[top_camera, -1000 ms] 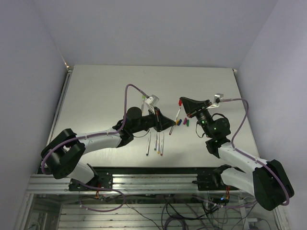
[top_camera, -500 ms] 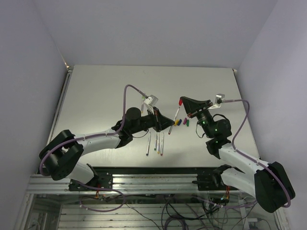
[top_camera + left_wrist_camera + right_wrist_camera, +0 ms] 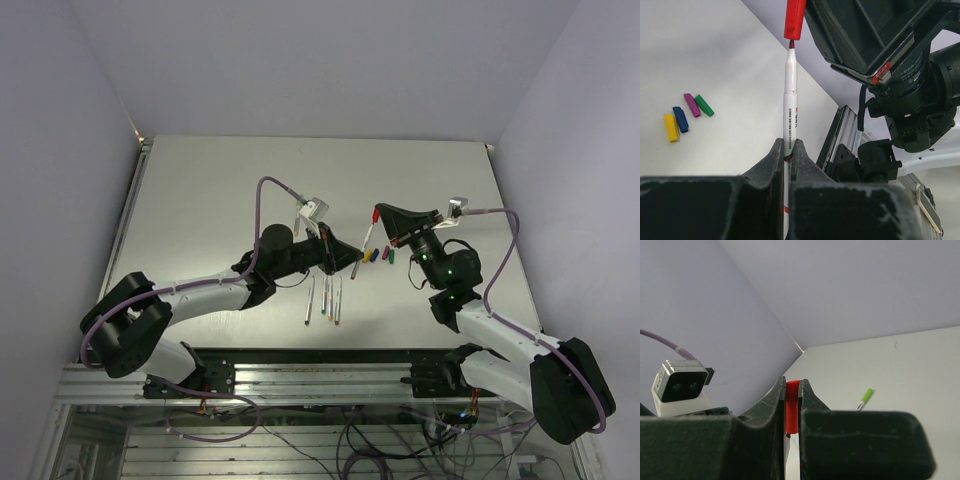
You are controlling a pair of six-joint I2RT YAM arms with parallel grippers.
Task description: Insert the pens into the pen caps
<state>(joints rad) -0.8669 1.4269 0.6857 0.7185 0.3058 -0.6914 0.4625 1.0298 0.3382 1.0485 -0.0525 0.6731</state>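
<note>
Two claws meet over the middle of the table (image 3: 200, 190) in the top view. The left gripper (image 3: 788, 148) is clamped tight on a white pen (image 3: 790, 100), gripping it low on the barrel. The pen stands straight up the centre of the left wrist view with its dark red tip at the top.

The right gripper (image 3: 791, 402) is closed on the red cap (image 3: 794, 19), which shows as a narrow red strip between its black fingers in the right wrist view. In the left wrist view this cap hangs at the top edge of the frame, in line with the pen. Its open end sits right at the pen's tip, but whether the tip has gone inside cannot be told.

Four more caps lie close together on the table at the left of the left wrist view. The yellow cap (image 3: 671, 127) and the blue cap (image 3: 680, 119) lie side by side. The purple cap (image 3: 691, 105) and the green cap (image 3: 704, 105) sit just above and to the right of them.

In the top view, the loose pens (image 3: 326, 300), four in number, lie roughly parallel just below the left gripper. A green-tipped pen (image 3: 865, 397) lies flat on the table at the right of the right wrist view.
</note>
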